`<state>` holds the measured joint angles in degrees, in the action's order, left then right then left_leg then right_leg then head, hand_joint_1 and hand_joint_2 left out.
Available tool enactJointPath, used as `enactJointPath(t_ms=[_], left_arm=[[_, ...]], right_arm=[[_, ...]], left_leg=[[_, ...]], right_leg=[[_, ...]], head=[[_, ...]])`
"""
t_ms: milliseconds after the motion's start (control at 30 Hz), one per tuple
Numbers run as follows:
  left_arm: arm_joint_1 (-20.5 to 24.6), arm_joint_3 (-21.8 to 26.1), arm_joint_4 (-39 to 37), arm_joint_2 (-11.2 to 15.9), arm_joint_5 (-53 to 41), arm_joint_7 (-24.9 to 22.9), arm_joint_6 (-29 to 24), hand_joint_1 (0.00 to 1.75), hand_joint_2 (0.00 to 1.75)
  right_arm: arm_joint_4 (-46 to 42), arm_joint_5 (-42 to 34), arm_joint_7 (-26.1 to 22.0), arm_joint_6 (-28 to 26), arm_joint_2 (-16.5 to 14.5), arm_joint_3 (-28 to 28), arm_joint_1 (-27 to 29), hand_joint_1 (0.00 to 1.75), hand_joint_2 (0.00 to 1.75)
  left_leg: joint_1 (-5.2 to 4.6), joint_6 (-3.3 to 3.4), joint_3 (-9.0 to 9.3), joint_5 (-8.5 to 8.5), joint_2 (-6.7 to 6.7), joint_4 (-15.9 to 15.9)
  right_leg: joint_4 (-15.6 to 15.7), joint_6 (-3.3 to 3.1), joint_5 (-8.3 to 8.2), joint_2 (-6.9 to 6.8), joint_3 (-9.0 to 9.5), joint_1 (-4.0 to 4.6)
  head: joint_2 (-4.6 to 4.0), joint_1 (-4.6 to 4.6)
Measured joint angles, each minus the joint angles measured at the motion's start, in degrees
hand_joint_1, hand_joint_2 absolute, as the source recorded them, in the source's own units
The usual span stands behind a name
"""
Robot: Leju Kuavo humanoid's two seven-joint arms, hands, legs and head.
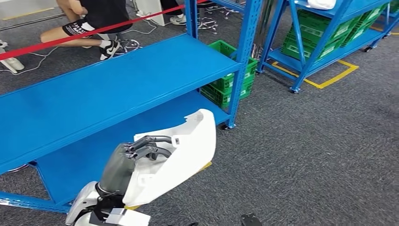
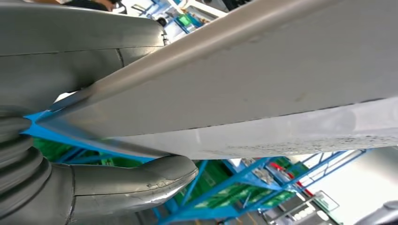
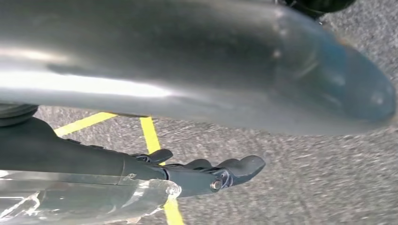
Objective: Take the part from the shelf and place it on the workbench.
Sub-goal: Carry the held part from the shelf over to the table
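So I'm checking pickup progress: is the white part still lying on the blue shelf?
No, the left hand grips the white part and holds it off the blue shelf, over the grey floor.

Part (image 1: 186, 150) in left hand (image 1: 141, 153), in front of shelf (image 1: 108, 89), above floor (image 1: 306, 155). Crates (image 1: 229, 80) on floor at shelf's right end. Second rack (image 1: 324, 42) with crates far right. Person (image 1: 94, 21) behind shelf. Right hand (image 3: 211, 173) over floor.
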<state>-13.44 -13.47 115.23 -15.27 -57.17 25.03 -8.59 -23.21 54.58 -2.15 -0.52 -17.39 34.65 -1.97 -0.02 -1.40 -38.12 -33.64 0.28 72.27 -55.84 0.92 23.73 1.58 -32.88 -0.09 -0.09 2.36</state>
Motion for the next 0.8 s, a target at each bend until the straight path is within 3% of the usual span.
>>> enactJointPath(t_ms=[33, 100, 167, 200, 233, 267, 300, 333, 400, 433, 467, 500, 533, 567, 600, 633, 667, 700, 767, 800], left_arm=[[0.0, 0.1, 0.0, 0.0, 0.0, 0.0, 0.0, 1.75, 1.75], [0.1, 0.2, 0.0, 0.0, -0.1, -0.1, 0.0, 1.75, 1.75], [0.1, 0.3, 0.0, 0.0, -0.3, -0.3, -0.1, 1.75, 1.75], [0.1, 0.4, 0.0, 0.0, -0.6, -0.4, -0.2, 1.75, 1.75], [0.1, 0.4, 0.0, -0.1, -0.8, -0.5, -0.2, 1.75, 1.75], [0.1, 0.5, 0.0, -0.1, -1.1, -0.6, -0.3, 1.75, 1.75], [0.2, 0.5, 0.0, -0.1, -1.3, -0.7, -0.3, 1.75, 1.75], [0.2, 0.5, 0.0, -0.2, -1.4, -0.7, -0.3, 1.75, 1.75], [0.2, 0.6, 0.0, -0.2, -1.7, -0.8, -0.4, 1.75, 1.75], [0.2, 0.6, 0.0, -0.2, -1.7, -0.9, -0.4, 1.75, 1.75], [0.2, 0.6, 0.0, -0.2, -1.8, -1.1, -0.4, 1.75, 1.75], [0.2, 0.6, 0.0, -0.2, -1.8, -1.2, -0.4, 1.75, 1.75], [0.2, 0.6, 0.0, -0.2, -1.8, -1.3, -0.4, 1.75, 1.75], [0.2, 0.6, 0.0, -0.2, -1.9, -1.4, -0.4, 1.75, 1.75], [0.2, 0.6, 0.0, -0.2, -1.9, -1.4, -0.4, 1.75, 1.75], [0.2, 0.6, 0.0, -0.2, -1.9, -1.4, -0.4, 1.75, 1.75], [0.2, 0.6, 0.0, -0.2, -1.9, -1.5, -0.4, 1.75, 1.75], [0.2, 0.6, 0.0, -0.2, -1.9, -1.5, -0.3, 1.75, 1.75], [0.2, 0.6, 0.0, -0.2, -2.1, -1.4, -0.3, 1.75, 1.75], [0.2, 0.6, 0.0, -0.2, -2.1, -1.4, -0.2, 1.75, 1.75]], right_arm=[[0.0, 0.0, 0.0, 0.0, 0.0, 0.0, 0.0, 0.00, 0.00], [-0.1, 0.0, 0.0, 0.0, 0.0, -0.1, 0.0, 0.00, 0.00], [-0.2, 0.0, 0.1, -0.1, 0.0, -0.2, 0.0, 0.00, 0.00], [-0.3, 0.0, 0.1, -0.1, 0.0, -0.3, 0.0, 0.00, 0.00], [-0.4, 0.0, 0.1, -0.1, 0.0, -0.3, 0.0, 0.00, 0.00], [-0.4, 0.0, 0.2, -0.1, 0.0, -0.4, 0.1, 0.00, 0.00], [-0.4, 0.0, 0.3, -0.2, 0.1, -0.4, 0.1, 0.00, 0.00], [-0.4, 0.0, 0.3, -0.2, 0.1, -0.4, 0.2, 0.00, 0.00], [-0.5, -0.1, 0.4, -0.2, 0.1, -0.5, 0.3, 0.00, 0.00], [-0.5, -0.1, 0.4, -0.2, 0.1, -0.6, 0.3, 0.00, 0.00], [-0.6, -0.1, 0.4, -0.2, 0.1, -0.7, 0.3, 0.00, 0.00], [-0.6, -0.2, 0.4, -0.2, 0.1, -0.8, 0.3, 0.00, 0.00], [-0.6, -0.2, 0.4, -0.1, 0.1, -0.9, 0.3, 0.00, 0.00], [-0.6, -0.2, 0.4, -0.1, 0.1, -0.9, 0.2, 0.00, 0.00], [-0.6, -0.2, 0.4, -0.1, 0.1, -1.0, 0.2, 0.00, 0.00], [-0.7, -0.2, 0.4, -0.1, 0.1, -1.1, 0.1, 0.00, 0.00], [-0.8, -0.2, 0.4, -0.1, 0.1, -1.3, 0.1, 0.00, 0.00], [-0.9, -0.2, 0.4, -0.1, 0.1, -1.4, 0.1, 0.00, 0.00], [-1.0, -0.3, 0.5, -0.2, 0.1, -1.6, 0.2, 0.00, 0.00], [-1.0, -0.3, 0.5, -0.2, 0.1, -1.6, 0.3, 0.00, 0.00]], left_leg=[[0.04, 0.03, 1.36, 1.46, -0.09, -1.3], [0.26, -0.02, 6.19, 4.47, -1.55, -8.2], [0.51, 0.09, 9.90, 4.86, -3.80, -14.4], [0.51, 0.26, 10.42, 4.48, -4.41, -15.6], [0.41, 0.60, 10.28, 4.53, -4.16, -15.9], [0.41, 1.03, 9.84, 4.79, -3.49, -15.8], [0.37, 1.53, 9.42, 5.20, -2.79, -15.7], [0.33, 2.08, 8.96, 5.69, -2.00, -15.7], [0.07, 2.80, 7.81, 6.74, -0.46, -15.7], [-0.12, 3.01, 7.13, 7.29, 0.36, -15.7], [-0.29, 3.09, 6.41, 7.86, 1.18, -15.6], [-0.47, 3.14, 5.66, 8.43, 1.99, -15.6], [-0.67, 3.16, 4.90, 9.01, 2.76, -15.6], [-0.86, 3.15, 4.15, 9.59, 3.43, -15.6], [-1.05, 3.09, 3.50, 10.16, 3.98, -15.6], [-1.23, 2.94, 3.00, 10.68, 4.45, -15.6], [-1.31, 2.75, 2.71, 11.24, 4.93, -15.6], [-1.26, 2.53, 2.57, 11.79, 5.43, -15.7], [-0.96, 1.98, 2.32, 12.77, 6.43, -15.8], [-0.74, 1.58, 2.09, 12.37, 5.89, -15.6]], right_leg=[[-0.3, 0.20, -0.41, 0.65, -0.74, -0.11], [-0.9, 0.81, -1.15, 1.99, -2.20, -0.41], [-1.6, 1.47, -2.01, 3.17, -3.45, -0.51], [-1.6, 1.76, -2.54, 3.65, -3.94, -0.52], [-1.6, 2.09, -3.17, 4.19, -4.31, -0.56], [-1.5, 2.36, -3.55, 4.45, -4.63, -0.66], [-1.9, 2.64, -3.02, 3.86, -5.07, -0.64], [-3.2, 2.90, -1.37, 2.77, -5.67, -0.59], [-9.6, 3.25, 4.50, -0.04, -7.42, -0.46], [-13.7, 3.39, 7.09, -0.73, -8.24, -0.48], [-17.1, 3.47, 8.41, -1.03, -8.66, -0.49], [-19.1, 3.47, 8.29, -1.17, -8.33, -0.48], [-19.0, 3.37, 7.00, -1.28, -7.03, -0.47], [-16.8, 3.15, 5.36, -1.60, -4.66, -0.44], [-13.0, 2.85, 4.41, -2.50, -1.33, -0.33], [-8.0, 2.56, 4.49, -3.59, 2.36, -0.09], [-3.9, 2.32, 5.05, -4.55, 5.23, 0.18], [-1.1, 2.12, 5.67, -5.09, 6.89, 0.52], [0.5, 1.51, 5.19, -4.37, 6.73, 0.95], [0.7, 1.05, 4.47, -3.77, 6.06, 1.00]], head=[[0.00, -0.01], [0.00, 0.03], [0.01, 0.09], [0.01, 0.11], [0.01, 0.11], [0.00, 0.09], [0.01, 0.02], [0.01, -0.11], [0.01, -0.38], [0.00, -0.46], [0.00, -0.47], [0.00, -0.48], [0.00, -0.48], [0.00, -0.46], [0.00, -0.45], [0.01, -0.43], [0.01, -0.36], [0.01, -0.43], [0.01, -0.60], [0.01, -0.73]])
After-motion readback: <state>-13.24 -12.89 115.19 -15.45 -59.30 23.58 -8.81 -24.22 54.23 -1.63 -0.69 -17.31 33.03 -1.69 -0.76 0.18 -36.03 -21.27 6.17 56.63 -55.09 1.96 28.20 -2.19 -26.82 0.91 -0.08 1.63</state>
